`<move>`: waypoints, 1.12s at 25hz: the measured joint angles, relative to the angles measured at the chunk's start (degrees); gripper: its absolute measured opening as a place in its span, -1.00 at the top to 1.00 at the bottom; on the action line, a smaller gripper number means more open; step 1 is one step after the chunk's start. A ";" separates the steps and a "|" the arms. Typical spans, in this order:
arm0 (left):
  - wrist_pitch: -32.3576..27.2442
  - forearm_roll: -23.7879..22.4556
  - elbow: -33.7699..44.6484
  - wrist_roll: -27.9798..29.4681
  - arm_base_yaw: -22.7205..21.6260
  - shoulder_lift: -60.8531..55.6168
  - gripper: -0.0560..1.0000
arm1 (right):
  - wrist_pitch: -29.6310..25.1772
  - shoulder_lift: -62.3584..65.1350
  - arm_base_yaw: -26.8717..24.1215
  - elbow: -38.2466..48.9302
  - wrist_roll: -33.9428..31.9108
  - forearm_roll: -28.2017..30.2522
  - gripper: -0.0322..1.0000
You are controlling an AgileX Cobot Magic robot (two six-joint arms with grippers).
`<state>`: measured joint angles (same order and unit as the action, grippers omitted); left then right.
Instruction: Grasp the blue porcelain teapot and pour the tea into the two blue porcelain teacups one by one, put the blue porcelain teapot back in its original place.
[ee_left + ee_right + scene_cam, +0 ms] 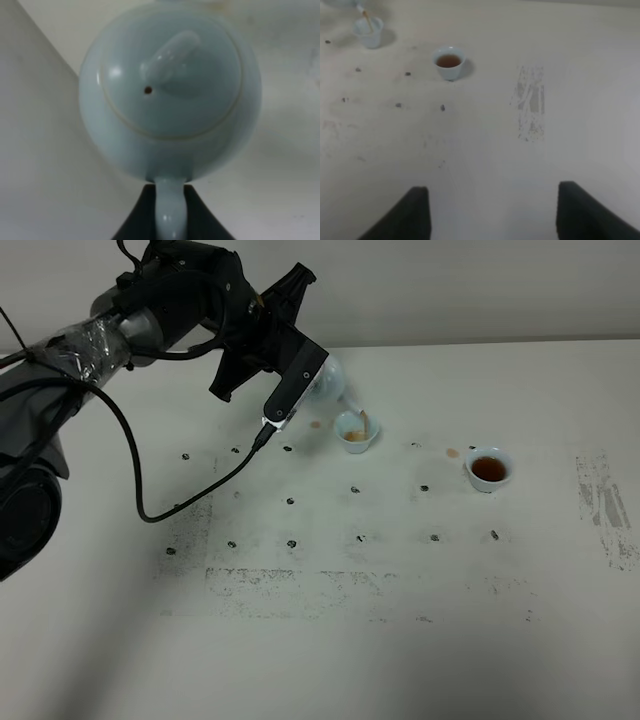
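Observation:
The blue porcelain teapot (330, 380) hangs tilted above the table, spout down toward the left teacup (356, 431). A thin brown stream of tea (363, 421) falls into that cup. My left gripper (303, 378) is shut on the teapot's loop handle (170, 210); the wrist view looks down on the lid and its knob (172, 62), with the gripper (170, 202) at the handle. The right teacup (489, 468) stands upright and holds dark tea. My right gripper (495, 212) is open and holds nothing, well back from the filled teacup (449, 62) and the left teacup (369, 31). It is out of the high view.
Small tea spots (452, 452) lie on the white table beside the cups. Black dot marks and scuffed grey patches (600, 505) cover the surface. A black cable (200, 490) droops from the left arm down to the table.

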<state>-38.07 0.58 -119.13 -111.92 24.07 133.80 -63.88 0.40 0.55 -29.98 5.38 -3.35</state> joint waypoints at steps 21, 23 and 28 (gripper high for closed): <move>-0.25 -1.41 0.00 0.00 0.01 0.00 0.89 | 0.00 0.00 0.00 0.00 0.00 0.00 -0.07; -0.25 -1.59 0.00 0.00 -0.03 0.00 0.89 | 0.00 0.00 0.00 0.00 0.00 0.00 -0.07; -0.20 -2.74 0.00 0.00 -0.21 0.00 0.89 | 0.00 0.00 0.00 0.00 0.00 0.00 -0.07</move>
<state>-38.28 -2.15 -119.13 -111.92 23.86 133.80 -63.88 0.40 0.55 -29.98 5.38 -3.35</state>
